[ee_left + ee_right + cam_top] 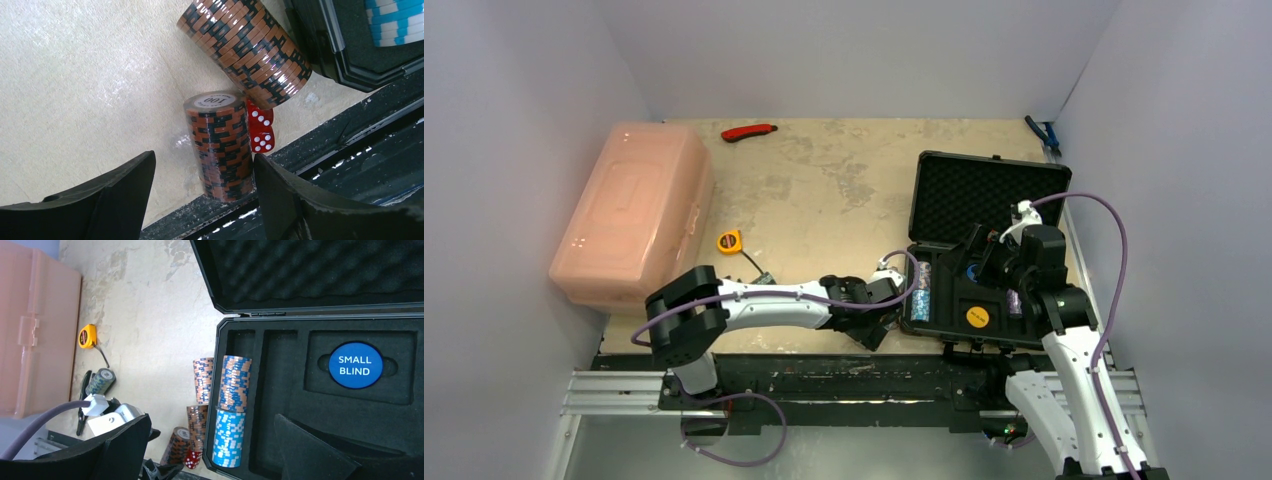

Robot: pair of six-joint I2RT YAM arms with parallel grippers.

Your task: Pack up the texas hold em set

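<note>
Top view: the black briefcase point(969, 195) lies open on the table point(824, 190), with the left end effector point(879, 318) just left of it. Left wrist view: its jaws stand apart around an upright orange chip stack point(220, 150), with red dice point(262, 140) just beside the stack. Right wrist view: the right end effector point(212, 422) gapes wide and empty over the briefcase.

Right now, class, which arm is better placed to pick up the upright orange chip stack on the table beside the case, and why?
Left. The left pincer straddles the upright orange chip stack, jaws open either side. The right pincer hangs open over the black case, away from it.
</note>
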